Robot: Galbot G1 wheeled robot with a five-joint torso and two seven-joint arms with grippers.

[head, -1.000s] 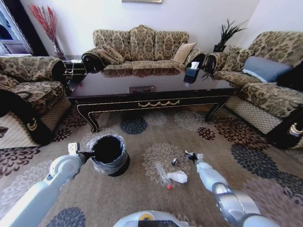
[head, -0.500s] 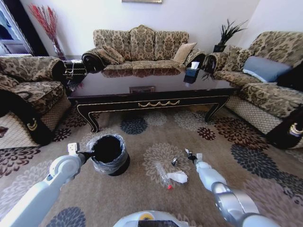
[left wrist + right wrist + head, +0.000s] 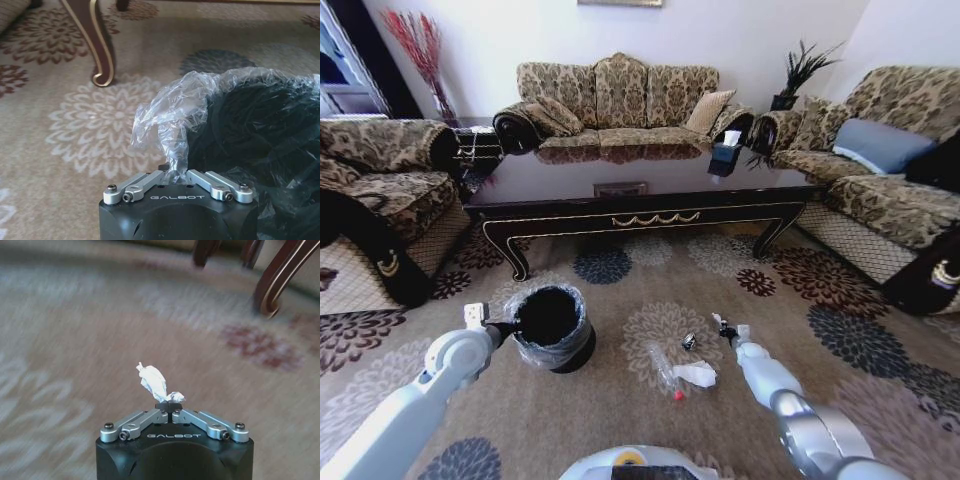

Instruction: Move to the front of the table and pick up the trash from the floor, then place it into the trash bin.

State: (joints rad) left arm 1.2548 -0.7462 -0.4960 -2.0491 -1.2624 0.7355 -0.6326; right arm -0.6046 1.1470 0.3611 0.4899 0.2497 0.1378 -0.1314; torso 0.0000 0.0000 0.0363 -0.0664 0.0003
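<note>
Bottle (image 3: pixel 665 372) lengthwise, red cap nearest robot

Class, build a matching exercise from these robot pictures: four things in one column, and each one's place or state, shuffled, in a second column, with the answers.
Things:
1. left gripper
2. right gripper
3. plastic bottle
4. tissue box

Places or states:
A. lying on the carpet
B. standing on the coffee table
C. shut on a white paper scrap
D. shut on the bin's bag liner

Pairs: 1-D, 2-C, 3-A, 4-B
</note>
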